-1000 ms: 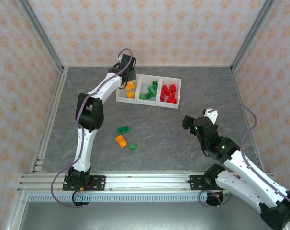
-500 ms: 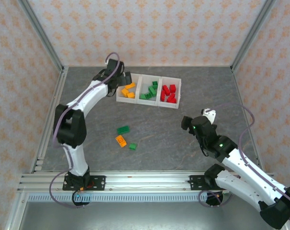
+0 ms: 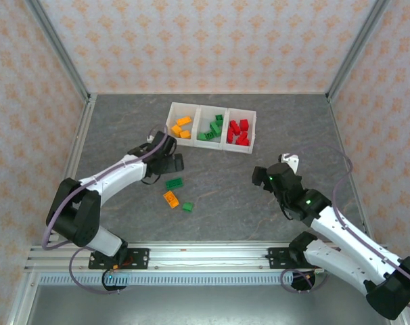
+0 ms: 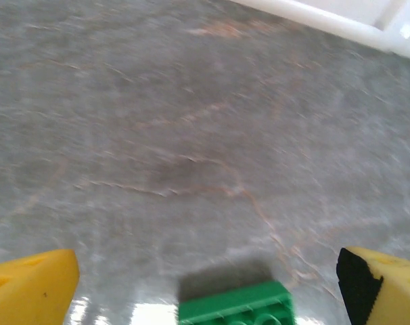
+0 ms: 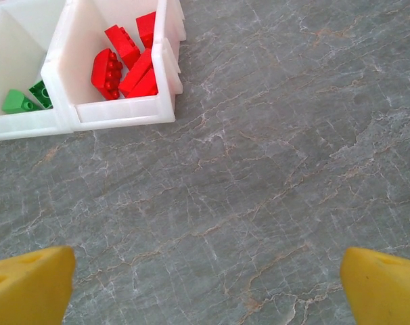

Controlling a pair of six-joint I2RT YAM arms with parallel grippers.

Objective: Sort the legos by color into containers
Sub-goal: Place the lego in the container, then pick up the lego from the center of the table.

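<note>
**Top view.** The tray [image 3: 208,144] sits at the far middle of the desk [image 3: 259,122]. It holds orange legos [image 3: 182,127] in the left compartment, green legos [image 3: 212,128] in the middle and red legos [image 3: 239,133] in the right. A green brick [image 3: 174,183], an orange brick [image 3: 170,198] and a small green brick [image 3: 187,207] lie loose on the desk. My left jaws hang just beyond the green brick.

**Left wrist view.** My left jaws stand wide and empty, with the green brick low between the yellow fingertips [image 4: 29,288].

**Right wrist view.** My right jaws stand wide and empty over bare desk, near the red compartment.
</note>
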